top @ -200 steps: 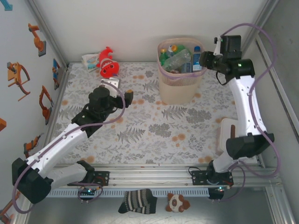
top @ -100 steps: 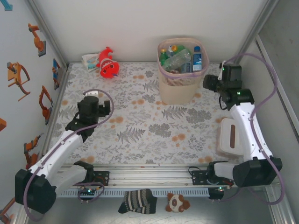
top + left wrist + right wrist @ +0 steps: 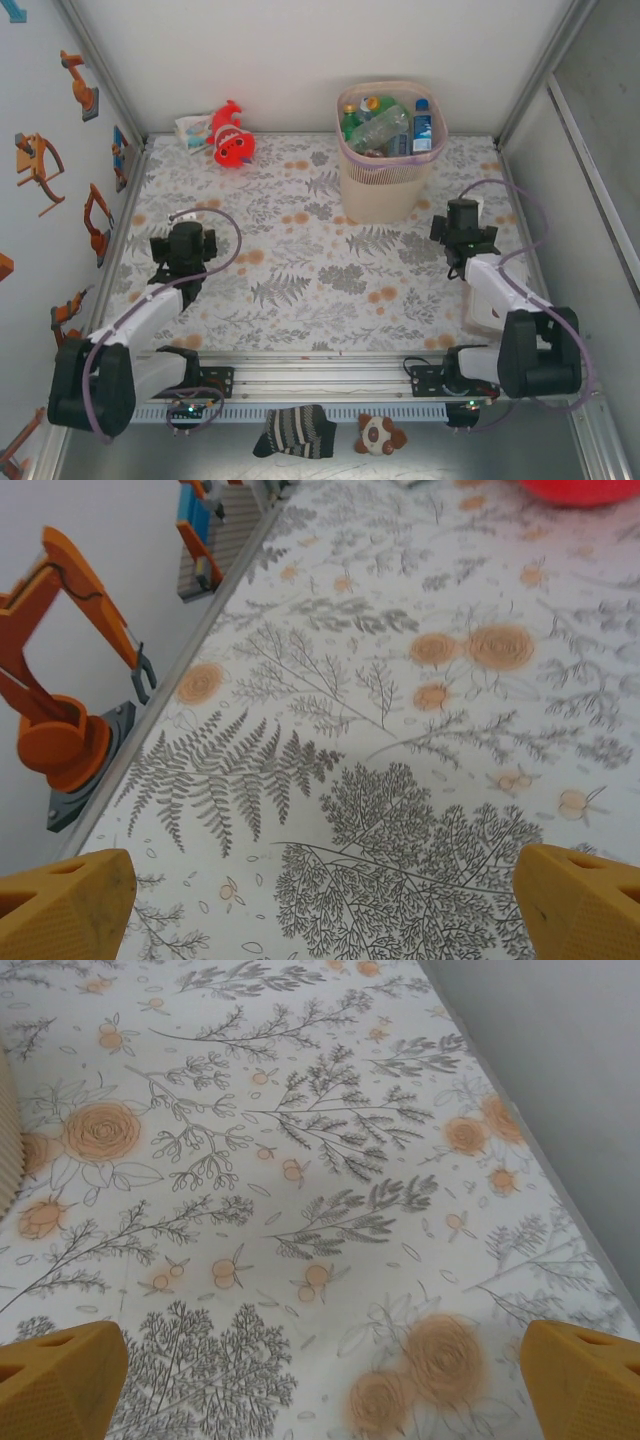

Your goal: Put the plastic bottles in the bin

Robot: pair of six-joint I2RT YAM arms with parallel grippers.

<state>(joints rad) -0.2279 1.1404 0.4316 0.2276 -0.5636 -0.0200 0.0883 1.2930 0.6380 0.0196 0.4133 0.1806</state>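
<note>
Visible plastic bottles (image 3: 386,128) inside bin (image 3: 385,195); left tool (image 3: 320,905), right tool (image 3: 320,1380) wide, empty. Park clear of bin.

A flat counter (image 3: 320,290) under a white cloth printed with grey ferns and orange blossoms fills the middle of the top view, closed at the top of the frame by a plain white back wall (image 3: 300,60). Down the left edge stands a pale side wall (image 3: 30,240) carrying orange robot-arm stickers (image 3: 38,165), and at the right a grey panel (image 3: 600,140) sits behind a slanting aluminium post (image 3: 525,95). A silver metal rail (image 3: 320,362) crosses the bottom, under soft, even light.
</note>
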